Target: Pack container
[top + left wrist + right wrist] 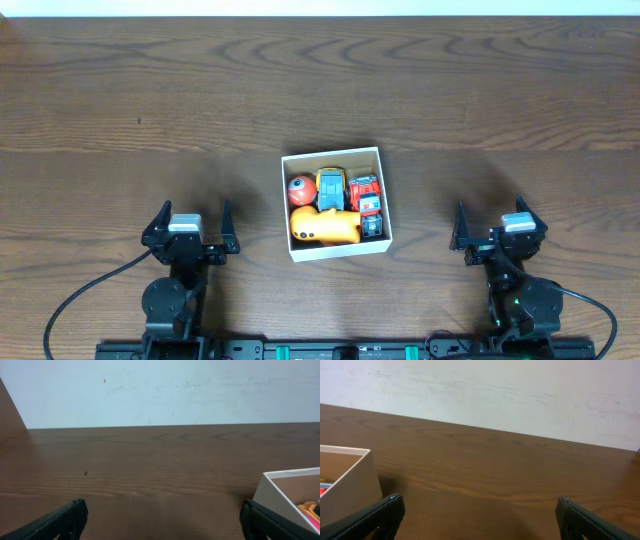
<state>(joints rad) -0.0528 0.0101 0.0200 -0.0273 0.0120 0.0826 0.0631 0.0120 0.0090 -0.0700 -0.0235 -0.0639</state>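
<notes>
1. Closest to the near edge of the counter, the left arm sits toward the near-left corner. Its jaws are spread wide over bare wood and pinch nothing.
2. Toward the near-right corner, the right arm mirrors it. Its jaws are also spread wide, with only wood below them.
3. A little farther from the near edge, between the two arms and well apart from both, we see the container. It rests about midway between the left and right edges, turned slightly against them.
4. The left wrist view catches a white wall of the container at its right side, and the right wrist view catches one at its left side.
5. Inside, a yellow-orange toy lies along the nearer wall, with a small blue and red toy just beside it on the right.
6. Behind them, along the farther wall, we see an orange ball-shaped toy, a blue and yellow toy car and a red toy, packed close together.
7. Past the container, dark wood runs to the far edge, where a pale wall rises.
</notes>
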